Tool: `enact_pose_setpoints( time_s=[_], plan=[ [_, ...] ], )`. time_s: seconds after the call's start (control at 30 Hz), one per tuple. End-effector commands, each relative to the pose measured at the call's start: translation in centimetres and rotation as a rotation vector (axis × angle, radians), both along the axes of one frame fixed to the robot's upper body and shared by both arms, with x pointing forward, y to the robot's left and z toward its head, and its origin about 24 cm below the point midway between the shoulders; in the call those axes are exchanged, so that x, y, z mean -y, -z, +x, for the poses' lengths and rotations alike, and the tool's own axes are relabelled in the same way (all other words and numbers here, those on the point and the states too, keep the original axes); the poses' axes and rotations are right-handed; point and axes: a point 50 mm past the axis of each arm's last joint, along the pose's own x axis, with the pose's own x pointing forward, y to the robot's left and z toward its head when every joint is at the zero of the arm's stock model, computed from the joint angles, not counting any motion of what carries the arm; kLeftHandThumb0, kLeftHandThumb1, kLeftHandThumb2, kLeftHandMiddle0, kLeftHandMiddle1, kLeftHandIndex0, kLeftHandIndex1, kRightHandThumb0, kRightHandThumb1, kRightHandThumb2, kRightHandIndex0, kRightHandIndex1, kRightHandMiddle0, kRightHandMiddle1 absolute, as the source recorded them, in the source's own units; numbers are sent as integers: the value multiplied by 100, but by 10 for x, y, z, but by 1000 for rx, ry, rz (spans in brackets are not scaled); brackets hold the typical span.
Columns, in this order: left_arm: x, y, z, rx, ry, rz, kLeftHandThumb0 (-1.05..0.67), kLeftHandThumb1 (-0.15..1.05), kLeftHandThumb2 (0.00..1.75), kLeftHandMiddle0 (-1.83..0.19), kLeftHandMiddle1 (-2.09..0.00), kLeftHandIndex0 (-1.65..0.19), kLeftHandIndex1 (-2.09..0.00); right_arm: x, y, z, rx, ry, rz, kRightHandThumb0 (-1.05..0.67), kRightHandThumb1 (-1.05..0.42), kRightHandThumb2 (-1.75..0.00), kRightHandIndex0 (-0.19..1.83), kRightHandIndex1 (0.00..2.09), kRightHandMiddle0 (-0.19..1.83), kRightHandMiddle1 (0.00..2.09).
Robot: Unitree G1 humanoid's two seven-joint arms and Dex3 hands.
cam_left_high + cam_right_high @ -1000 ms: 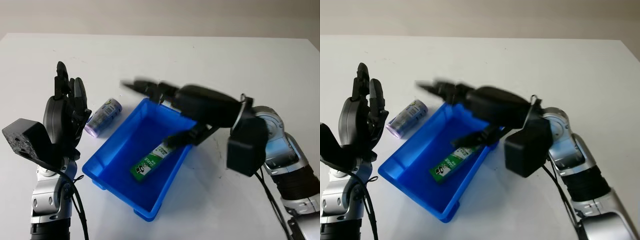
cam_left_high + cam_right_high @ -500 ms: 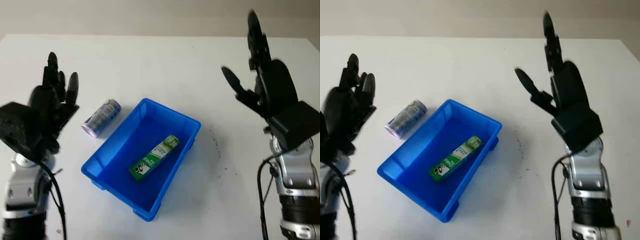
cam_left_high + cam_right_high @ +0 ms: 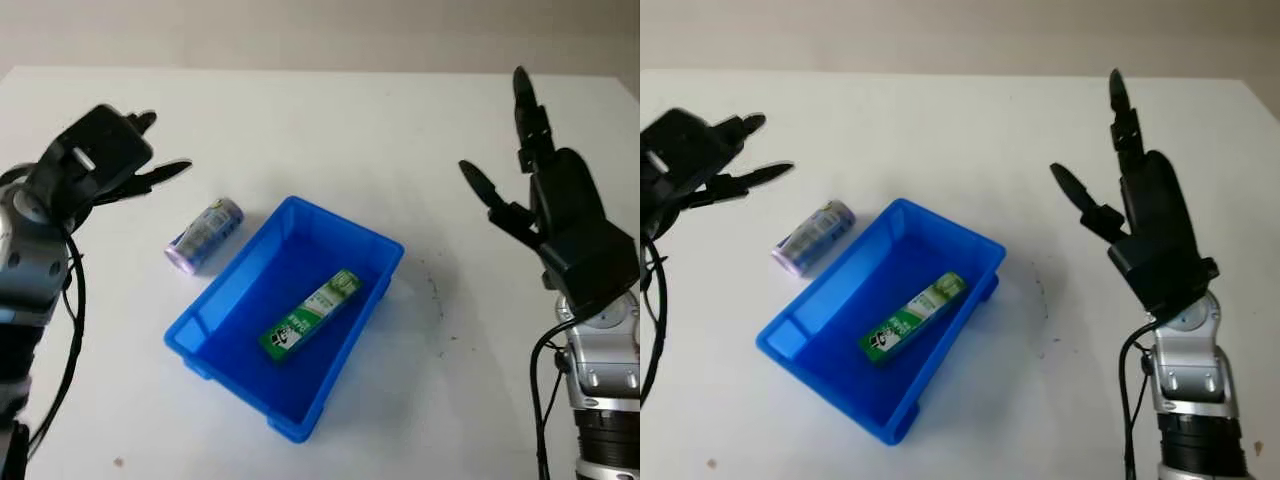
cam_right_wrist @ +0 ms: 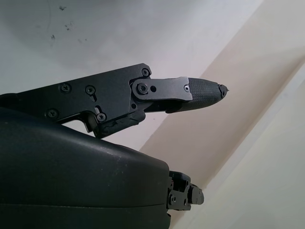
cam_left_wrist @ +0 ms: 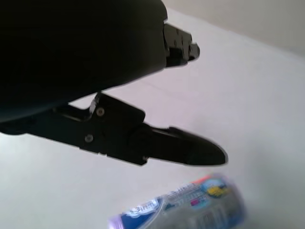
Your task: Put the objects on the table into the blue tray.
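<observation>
A tray [image 3: 232, 285] sits mid-table [image 3: 300, 110] with a carton [image 3: 310, 314] lying inside; a can [image 3: 204, 234] lies on the table just beside the tray's left wall.

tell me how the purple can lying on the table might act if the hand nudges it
The can lies on its side, so it would probably roll. Its printed skin looks smooth, perhaps slippery. The open left hand hovers beyond it, so a nudge may send it toward the tray.

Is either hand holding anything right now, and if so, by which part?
Nothing is held. The left hand is open above the table near the purple can; the right hand is open, raised on the right.
</observation>
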Motion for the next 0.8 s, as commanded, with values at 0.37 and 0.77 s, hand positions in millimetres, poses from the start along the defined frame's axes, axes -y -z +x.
enact_pose_setpoints(
  time_s=[0.37, 0.77],
  plan=[
    [5, -1, 12, -211, 63, 280, -89, 105, 22, 19, -174, 15, -108, 4, 1, -3, -4, 36, 23, -71, -105, -29, -4, 7, -5, 6],
    [12, -8, 0, -291, 153, 346, -97, 105, 43, 19, -209, 19, -191, 4, 2, -3, -6, 46, 7, -72, -105, -28, -2, 6, -3, 6]
  ],
)
